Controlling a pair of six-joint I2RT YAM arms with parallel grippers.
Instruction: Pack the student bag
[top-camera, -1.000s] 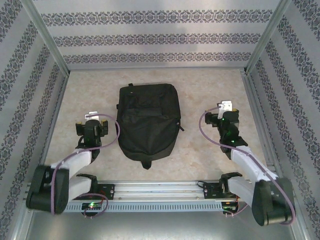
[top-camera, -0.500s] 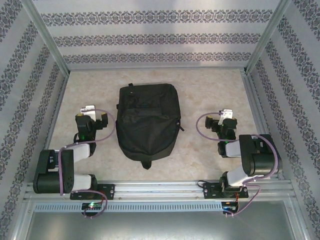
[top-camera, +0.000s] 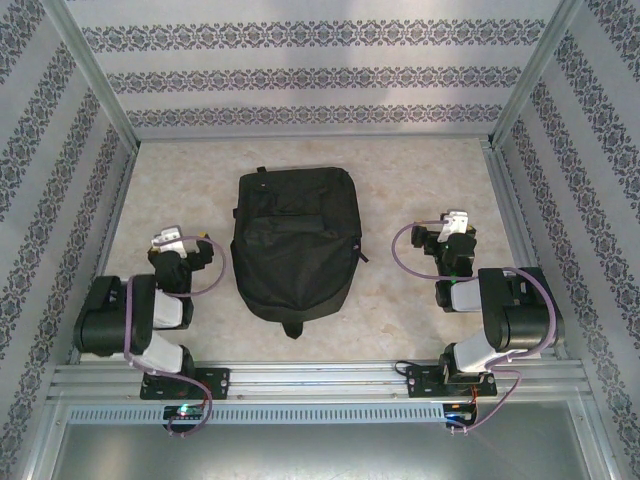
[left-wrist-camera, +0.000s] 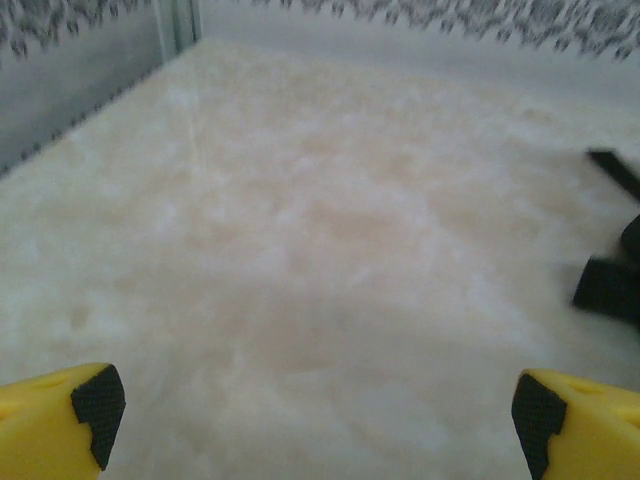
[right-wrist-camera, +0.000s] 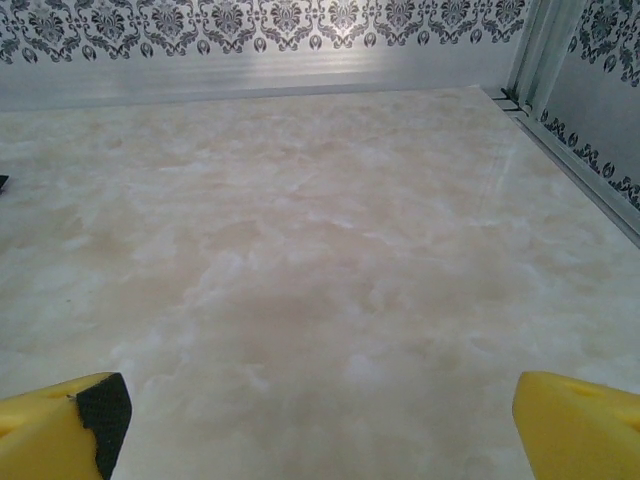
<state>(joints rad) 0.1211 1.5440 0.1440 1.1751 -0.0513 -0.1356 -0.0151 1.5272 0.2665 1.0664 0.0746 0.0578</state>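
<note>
Student bag lies long axis near-to-far, closer to the left gripper. That one and the right gripper both gape wide, empty.

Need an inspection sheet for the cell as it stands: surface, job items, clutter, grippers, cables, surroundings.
Surface: beige marbled table, bare on both sides of the bag.
Job's things: black backpack lying flat mid-table between the arms; whether its zips are shut cannot be told.
Clutter: nothing seen.
Grippers: left gripper jaws open over bare table, holding nothing; right gripper the same.
Cables: purple cables loop at each wrist; the left loop sits near the backpack's edge.
Surroundings: patterned walls on three sides, metal rail along the near edge.
</note>
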